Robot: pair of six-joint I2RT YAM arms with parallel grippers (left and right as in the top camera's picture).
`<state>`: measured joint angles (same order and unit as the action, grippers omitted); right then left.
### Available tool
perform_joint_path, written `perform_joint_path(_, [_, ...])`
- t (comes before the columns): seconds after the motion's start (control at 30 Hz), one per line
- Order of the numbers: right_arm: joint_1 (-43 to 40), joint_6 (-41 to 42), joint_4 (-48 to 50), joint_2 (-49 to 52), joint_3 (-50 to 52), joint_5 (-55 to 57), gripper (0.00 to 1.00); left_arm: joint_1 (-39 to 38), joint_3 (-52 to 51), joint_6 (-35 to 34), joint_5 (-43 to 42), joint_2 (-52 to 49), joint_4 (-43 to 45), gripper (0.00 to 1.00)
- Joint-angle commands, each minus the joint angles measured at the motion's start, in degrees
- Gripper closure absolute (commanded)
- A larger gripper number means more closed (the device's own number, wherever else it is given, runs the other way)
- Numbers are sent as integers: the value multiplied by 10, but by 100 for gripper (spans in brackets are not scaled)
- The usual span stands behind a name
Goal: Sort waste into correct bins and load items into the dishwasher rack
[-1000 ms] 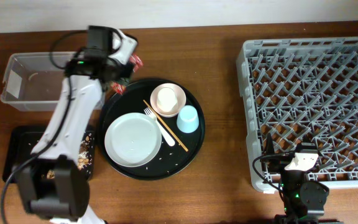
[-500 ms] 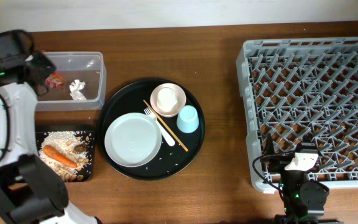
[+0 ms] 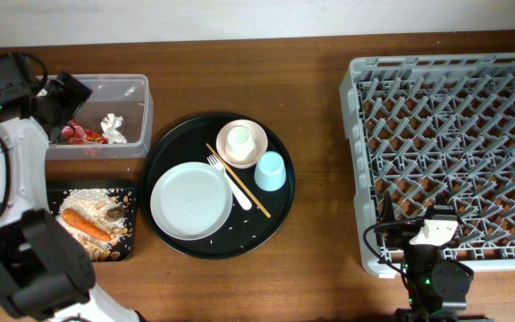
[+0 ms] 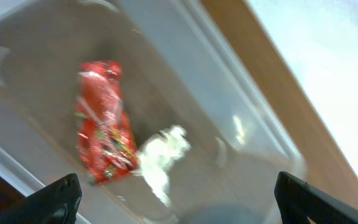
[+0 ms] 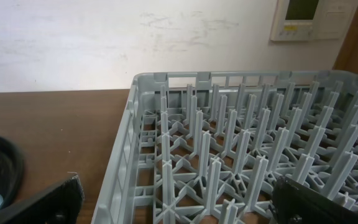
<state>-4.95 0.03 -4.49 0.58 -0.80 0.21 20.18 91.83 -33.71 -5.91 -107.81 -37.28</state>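
At table's right: dishwasher rack [image 3: 450, 152], grey, pegged, nothing loaded. The right gripper [image 5: 179, 205] faced its far wall, jaws spread wide, holding nothing.

Centre: round black tray [image 3: 240, 237], carrying all five items.

Plate [image 3: 190, 201], pale grey, lay flat on the tray's left half. Judged stiff, smooth and breakable; best pinched at the rim.

Clear tub [image 3: 123, 89], far left. The left gripper [image 4: 179, 199] hovered over it, jaws fully apart and empty.

Shallow black tray [image 3: 132, 192], beside the tub, held rice [image 3: 92, 201] and a carrot [image 3: 83, 225].

Bowl [image 3: 241, 141], cream-pink, just beside the light blue cup [image 3: 270, 171]. Both probably light, rigid and slippery; grip by the wall.

Chopsticks [image 3: 256, 201] and white fork [image 3: 240, 197] lay between plate and cup. Thin, low-lying, likely to roll.

Red wrapper [image 4: 104, 121] and white tissue [image 4: 160, 158] lay side by side in the tub, light and crushable.
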Motion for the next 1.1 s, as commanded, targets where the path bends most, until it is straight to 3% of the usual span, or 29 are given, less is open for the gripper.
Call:
perform_joint_path(0.0, [-4,2,-2,-2,5,5,1,-2,8,35,-118,112,-66,1])
perform_joint_path(0.13, [-4,2,-2,-2,5,5,1,-14,8,36,-108,181,-176,1])
perform_joint_path(0.27, [-4,2,-2,-2,5,5,1,-21,8,21,-16,235,-272,1])
perform_joint_path(0.4, [-4,2,-2,-2,5,5,1,-20,8,-103,117,258,-384,1])
perform_joint_path(0.5, [-4,2,-2,-2,5,5,1,-20,7,-203,148,258,-454,1])
perform_joint_path(0.57, [-4,2,-2,-2,5,5,1,-20,7,-238,148,258,-483,1])
perform_joint_path(0.7, [-4,2,-2,-2,5,5,1,-20,7,-242,165,258,-501,1])
perform_joint_path(0.8, [-4,2,-2,-2,5,5,1,1,5,-311,221,258,-509,1])
perform_joint_path(0.87, [-4,2,-2,-2,5,5,1,29,0,-346,208,258,-509,1])
perform_joint_path(1.07, [-4,2,-2,-2,5,5,1,72,-1,-348,164,257,-554,1])
